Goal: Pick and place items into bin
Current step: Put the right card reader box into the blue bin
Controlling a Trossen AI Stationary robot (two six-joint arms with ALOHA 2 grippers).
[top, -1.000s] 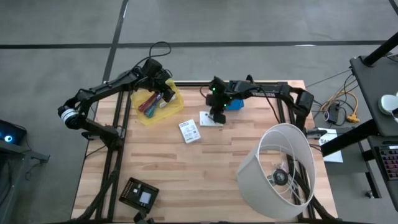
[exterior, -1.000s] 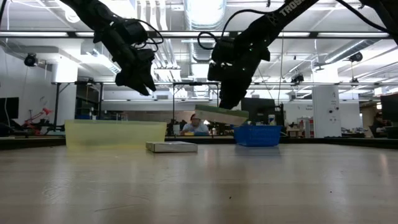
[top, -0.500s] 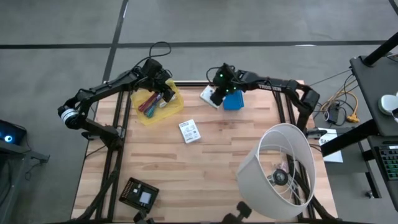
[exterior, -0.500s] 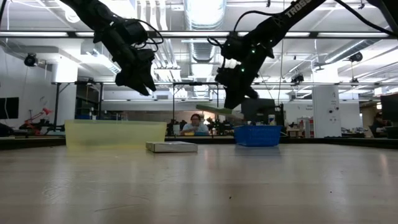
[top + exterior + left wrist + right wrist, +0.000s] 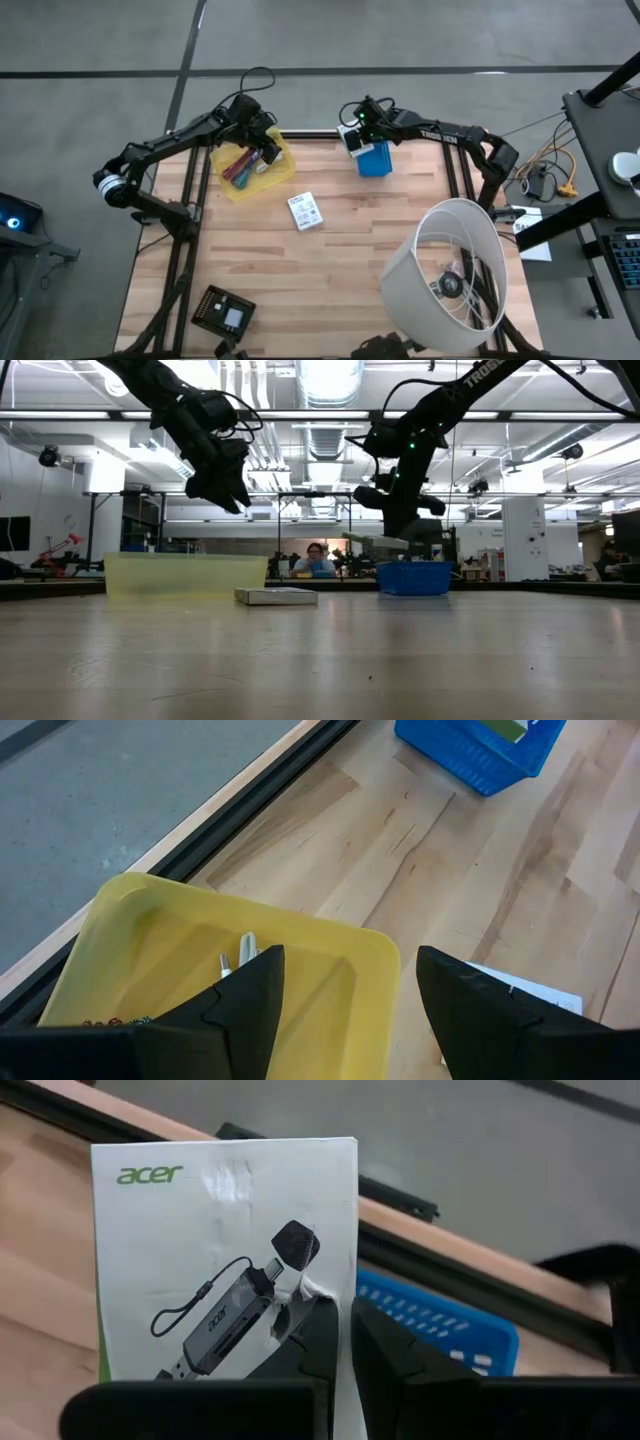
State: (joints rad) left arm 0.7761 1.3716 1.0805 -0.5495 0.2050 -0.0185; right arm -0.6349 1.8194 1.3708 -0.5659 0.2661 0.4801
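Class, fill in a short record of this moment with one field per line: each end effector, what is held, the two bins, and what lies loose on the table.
right end effector: shut on the white packet, at the blue bin's edge
left end effector: open, above the yellow bin
blue bin: at the table's far edge
yellow bin contents: several cables
loose on table: second white packet, black square device, white lampshade
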